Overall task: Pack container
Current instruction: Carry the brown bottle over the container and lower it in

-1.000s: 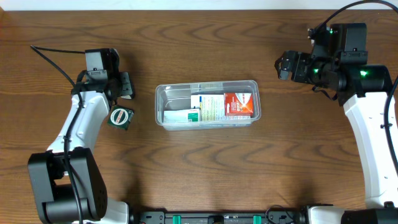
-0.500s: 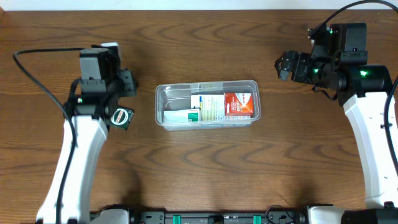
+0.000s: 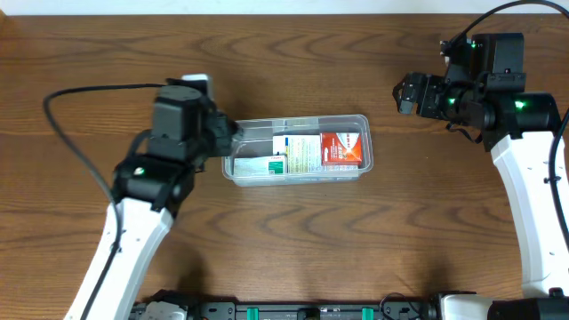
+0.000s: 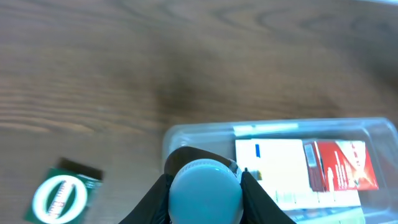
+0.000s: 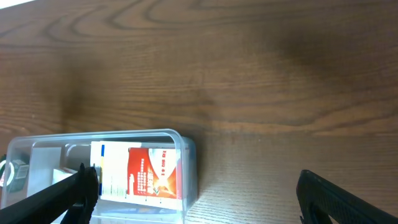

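Overhead view: the clear plastic rectangular container [image 3: 296, 149] with rounded corners and a rim sat near the middle of the dark brown wood-grain worktop [image 3: 293, 240], long side running left to right. Inside it, lying flat, were a red-and-white carton [image 3: 340, 149] at the right end and a white carton with a small blue mark [image 3: 298, 153] touching it on its left; the print was too small to read. The left gripper [image 3: 229, 140] was at the container's left end. In the left wrist view its two dark fingers [image 4: 155, 200] were closed against either side of a round pale-blue object [image 4: 205, 191], which overlapped the container's left end; whether the object was above the rim or already inside could not be told. A green square packet with a white ring [image 4: 62, 194] lay flat on the worktop to the left of the container, apart from it; in the overhead view it was hidden under the left arm. The right gripper [image 3: 404, 93] was off the container's right end, well apart from it, fingers spread wide with nothing between them.
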Action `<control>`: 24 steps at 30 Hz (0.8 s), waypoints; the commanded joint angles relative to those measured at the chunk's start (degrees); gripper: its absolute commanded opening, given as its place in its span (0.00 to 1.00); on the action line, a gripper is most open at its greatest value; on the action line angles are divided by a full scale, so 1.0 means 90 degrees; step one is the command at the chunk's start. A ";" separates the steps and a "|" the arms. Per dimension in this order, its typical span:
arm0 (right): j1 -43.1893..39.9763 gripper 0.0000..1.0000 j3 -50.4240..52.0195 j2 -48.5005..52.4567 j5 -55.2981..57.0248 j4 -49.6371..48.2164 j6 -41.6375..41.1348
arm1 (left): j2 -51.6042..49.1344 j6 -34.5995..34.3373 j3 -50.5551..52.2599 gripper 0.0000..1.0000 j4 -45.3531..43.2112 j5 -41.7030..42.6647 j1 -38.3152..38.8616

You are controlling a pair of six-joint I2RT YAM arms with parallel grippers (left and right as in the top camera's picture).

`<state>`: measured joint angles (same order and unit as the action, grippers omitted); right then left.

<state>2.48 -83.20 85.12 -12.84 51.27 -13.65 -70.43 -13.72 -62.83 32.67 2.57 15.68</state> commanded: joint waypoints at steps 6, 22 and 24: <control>-0.0024 0.99 -0.0029 -0.0051 0.0022 -0.0002 -0.0078 | -0.1362 -0.0663 -0.0129 0.19 -0.0449 -0.0469 0.0425; -0.0024 0.99 -0.0029 -0.0053 0.0022 -0.0002 -0.0078 | -0.2045 -0.0872 -0.0134 0.52 -0.0882 -0.0942 0.0447; -0.0024 0.99 -0.0029 -0.0051 0.0022 -0.0002 -0.0078 | -0.1846 -0.0872 -0.0151 0.57 -0.0855 -0.0787 0.0447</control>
<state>2.48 -83.20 85.12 -12.84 51.27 -13.65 -90.00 -21.19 -62.83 24.97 -5.13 19.62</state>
